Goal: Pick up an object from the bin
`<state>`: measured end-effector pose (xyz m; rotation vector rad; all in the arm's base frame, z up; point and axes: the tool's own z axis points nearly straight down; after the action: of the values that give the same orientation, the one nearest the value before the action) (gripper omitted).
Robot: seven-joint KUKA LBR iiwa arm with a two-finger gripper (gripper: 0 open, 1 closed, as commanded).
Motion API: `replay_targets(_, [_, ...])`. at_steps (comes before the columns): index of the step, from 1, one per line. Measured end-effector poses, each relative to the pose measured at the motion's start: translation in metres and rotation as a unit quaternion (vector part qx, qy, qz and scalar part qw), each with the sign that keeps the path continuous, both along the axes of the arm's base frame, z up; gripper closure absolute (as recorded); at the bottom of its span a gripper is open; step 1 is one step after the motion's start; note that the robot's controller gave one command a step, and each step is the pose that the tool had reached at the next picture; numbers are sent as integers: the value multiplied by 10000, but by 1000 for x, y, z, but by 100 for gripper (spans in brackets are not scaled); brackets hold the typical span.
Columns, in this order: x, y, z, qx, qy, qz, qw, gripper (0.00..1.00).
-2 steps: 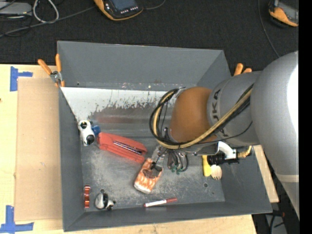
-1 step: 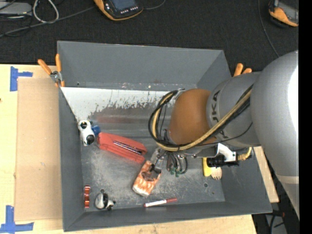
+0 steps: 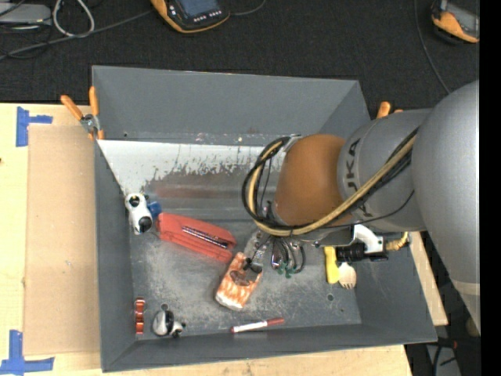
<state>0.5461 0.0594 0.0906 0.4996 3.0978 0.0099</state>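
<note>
At mid-floor of the bin, a little toward the near wall, the gripper is down on the far end of an orange-white piece. The piece is oblong and lies tilted, with its far end pointing right. The gripper's dark tip touches that end. Whether it is spread, pressed together or pinching the piece I cannot tell.

Above it sits the orange cover, ringed by black and yellow cables, and the grey arm runs off to the right.

Just left of the piece, toward the far side, lies a flat red case. It slants from far left to near right, and its near-right end is close to the gripper. At its far-left end is a small white-and-black ball with a blue bit beside it.

Right of the gripper, under the arm, lies a yellow tool with a pale tip.

By the near wall lie a red-and-white stick, a silver-and-black knob and, in the near-left corner, a small orange stack.
</note>
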Motion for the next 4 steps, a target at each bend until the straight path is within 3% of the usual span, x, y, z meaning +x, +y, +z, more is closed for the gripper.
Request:
replay_targets(1, [-9,10,-11,-4,11,159,9999,100])
replay_targets(2, [1,5,-20,8,-12,99,10000,100])
replay_targets(4, [-2,6,-19,4,-21,170,9999,100])
